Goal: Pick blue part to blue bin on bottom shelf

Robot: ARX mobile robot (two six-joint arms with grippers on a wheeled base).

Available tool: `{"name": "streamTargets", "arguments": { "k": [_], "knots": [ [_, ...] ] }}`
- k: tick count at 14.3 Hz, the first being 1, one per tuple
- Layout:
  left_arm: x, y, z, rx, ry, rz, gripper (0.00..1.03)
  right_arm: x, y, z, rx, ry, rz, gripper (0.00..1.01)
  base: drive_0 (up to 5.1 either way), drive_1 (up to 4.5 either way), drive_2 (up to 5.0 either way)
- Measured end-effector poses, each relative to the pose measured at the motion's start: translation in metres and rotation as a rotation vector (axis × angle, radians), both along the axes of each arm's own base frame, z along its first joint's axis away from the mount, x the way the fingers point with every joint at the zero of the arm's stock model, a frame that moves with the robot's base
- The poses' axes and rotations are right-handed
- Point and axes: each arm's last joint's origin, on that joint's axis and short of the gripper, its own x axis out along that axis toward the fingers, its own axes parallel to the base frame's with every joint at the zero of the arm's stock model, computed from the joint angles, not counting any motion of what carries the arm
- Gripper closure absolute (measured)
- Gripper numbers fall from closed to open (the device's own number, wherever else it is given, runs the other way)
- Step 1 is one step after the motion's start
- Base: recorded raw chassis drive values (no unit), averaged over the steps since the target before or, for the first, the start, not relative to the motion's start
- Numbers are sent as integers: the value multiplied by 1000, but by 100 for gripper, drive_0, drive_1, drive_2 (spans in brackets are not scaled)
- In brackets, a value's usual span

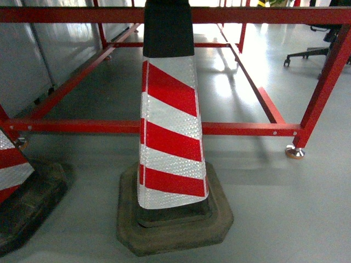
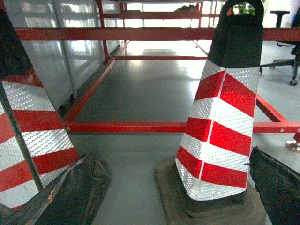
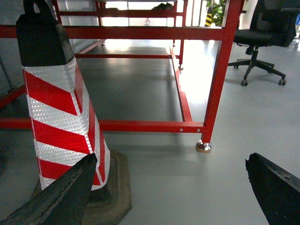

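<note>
The cone [image 1: 171,137] is wearing slanted red and white reflective stripes under a black cap, its base [image 1: 175,227] showing dull brown-grey. A red frame [image 1: 164,127] is crossing behind over a glossy grey floor [image 1: 285,208] (glaring white farther back). The black jaws' fingers [image 3: 274,185] are edging the right wrist view.

A red-and-white striped traffic cone [image 3: 63,117] stands on grey floor, just in front of a red metal frame [image 3: 140,125]. Beyond the frame's right post sits a black office chair [image 3: 260,42]. Dark gripper fingers [image 3: 61,197] spread apart at the bottom edge.
</note>
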Motion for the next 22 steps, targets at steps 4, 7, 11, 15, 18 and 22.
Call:
{"name": "streamTargets", "arguments": {
  "k": [4,7,11,15,18,22],
  "knots": [
    [0,0,0,0,0,0,5,0,0,0,0,0,0,3,0,0,0],
    [0,0,0,0,0,0,5,0,0,0,0,0,0,3,0,0,0],
    [0,0,0,0,0,0,5,0,0,0,0,0,0,3,0,0,0],
    [0,0,0,0,0,0,5,0,0,0,0,0,0,3,0,0,0],
    [0,0,0,0,0,0,5,0,0,0,0,0,0,3,0,0,0],
    [0,0,0,0,0,0,5,0,0,0,0,0,0,3,0,0,0]
  ]
}}
